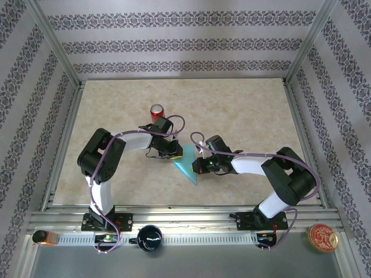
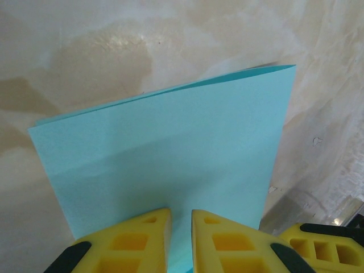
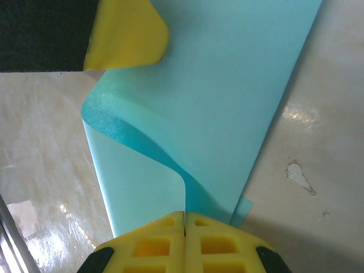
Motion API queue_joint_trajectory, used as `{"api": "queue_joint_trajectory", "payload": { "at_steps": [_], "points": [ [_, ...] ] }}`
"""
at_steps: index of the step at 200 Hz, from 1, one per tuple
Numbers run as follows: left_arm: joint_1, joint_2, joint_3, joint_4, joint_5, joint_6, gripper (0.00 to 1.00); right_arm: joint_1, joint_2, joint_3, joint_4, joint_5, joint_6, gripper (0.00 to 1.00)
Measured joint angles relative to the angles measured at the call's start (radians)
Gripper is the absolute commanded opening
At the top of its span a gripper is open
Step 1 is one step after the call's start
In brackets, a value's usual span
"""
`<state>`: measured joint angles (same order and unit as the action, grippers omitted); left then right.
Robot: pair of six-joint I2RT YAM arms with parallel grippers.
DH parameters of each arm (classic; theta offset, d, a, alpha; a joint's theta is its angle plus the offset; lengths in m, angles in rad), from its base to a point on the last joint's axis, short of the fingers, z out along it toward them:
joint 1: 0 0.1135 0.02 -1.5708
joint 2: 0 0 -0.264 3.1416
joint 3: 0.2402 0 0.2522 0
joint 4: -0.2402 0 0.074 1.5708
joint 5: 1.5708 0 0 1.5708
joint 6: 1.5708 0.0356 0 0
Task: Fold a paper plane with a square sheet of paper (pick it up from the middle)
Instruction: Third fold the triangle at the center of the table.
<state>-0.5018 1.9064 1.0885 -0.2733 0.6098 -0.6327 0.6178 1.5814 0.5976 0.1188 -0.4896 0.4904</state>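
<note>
The turquoise sheet of paper (image 2: 170, 148), folded over on itself, is between the two arms over the middle of the tabletop (image 1: 249, 116). The right hand (image 3: 185, 219) is clamped tight on one edge, its yellow fingers (image 3: 222, 242) pressed together with the paper caught between them and a loose layer curling away above the grip. The left hand (image 2: 181, 222) has the paper lying under its fingers, which stand a sliver apart. It looks to be pressing on the paper, though the contact itself is hard to make out. A red can (image 1: 156, 111) stands upright beyond the left hand, apart from the paper.
</note>
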Motion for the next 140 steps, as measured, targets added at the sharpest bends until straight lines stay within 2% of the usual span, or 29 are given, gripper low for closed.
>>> {"api": "queue_joint_trajectory", "payload": {
  "at_steps": [140],
  "points": [
    [0.0, 0.0, 0.0, 0.0, 0.0, 0.0, 0.18, 0.002, 0.017, 0.021, -0.011, 0.003, -0.004, 0.0]
  ]
}}
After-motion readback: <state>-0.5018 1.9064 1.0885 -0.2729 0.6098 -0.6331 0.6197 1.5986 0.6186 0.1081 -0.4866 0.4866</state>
